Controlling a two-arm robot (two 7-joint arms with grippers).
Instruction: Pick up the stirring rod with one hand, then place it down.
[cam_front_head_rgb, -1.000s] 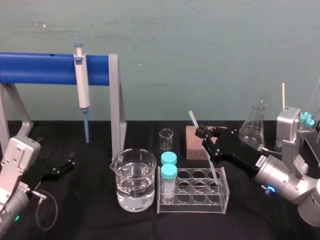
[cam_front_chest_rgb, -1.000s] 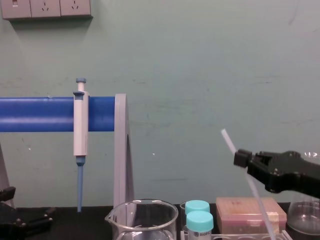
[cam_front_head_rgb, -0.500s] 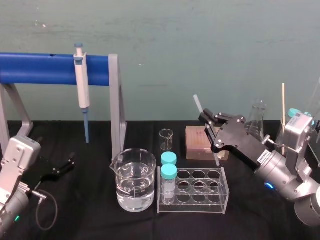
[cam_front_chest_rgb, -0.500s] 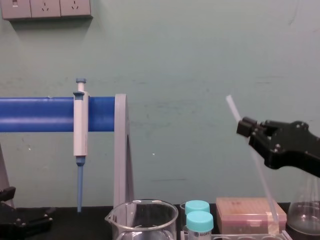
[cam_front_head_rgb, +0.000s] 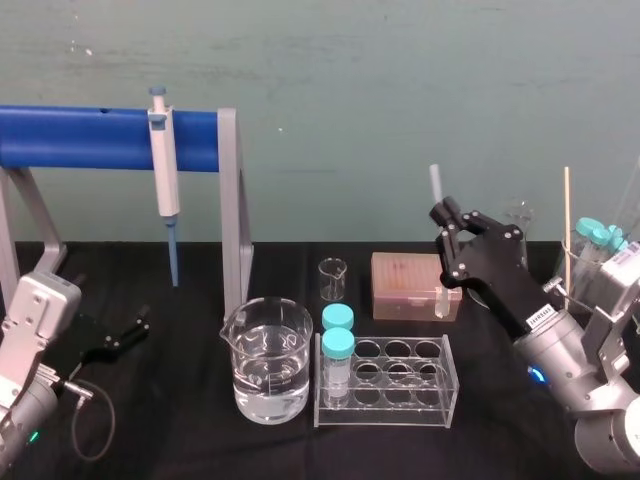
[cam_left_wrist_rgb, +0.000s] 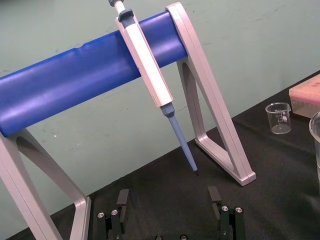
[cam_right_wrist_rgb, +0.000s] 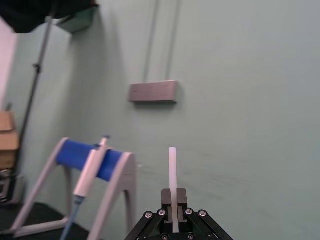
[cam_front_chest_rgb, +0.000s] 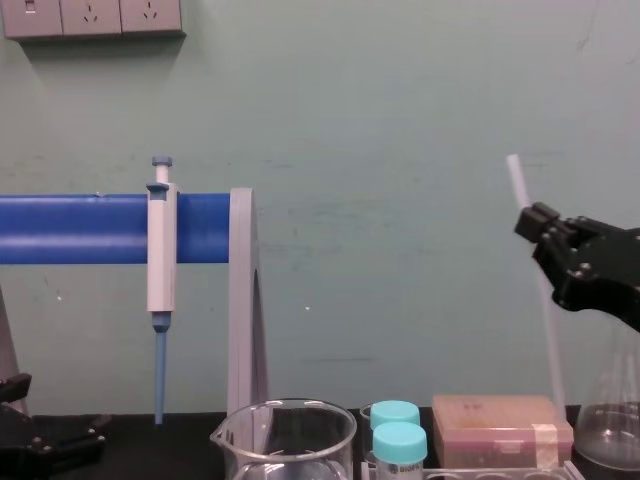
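Observation:
The stirring rod is a thin translucent whitish stick held nearly upright in the air, its lower end hanging in front of the pink box. My right gripper is shut on the rod's upper part, above and behind the tube rack. From the chest, the rod leans slightly, with the right gripper clamped near its top. In the right wrist view the rod sticks out from between the closed fingers of the right gripper. My left gripper rests open and empty low at the left.
A blue-and-white pipette hangs on the blue stand at the left. A large beaker, a tube rack with two capped tubes, a small beaker and the pink box fill the middle. A flask stands behind my right arm.
My right gripper has lifted the rod up and to the right. The rod swung from a steep lean to nearly upright, and its lower end rose away from the tube rack. The left arm stayed still.

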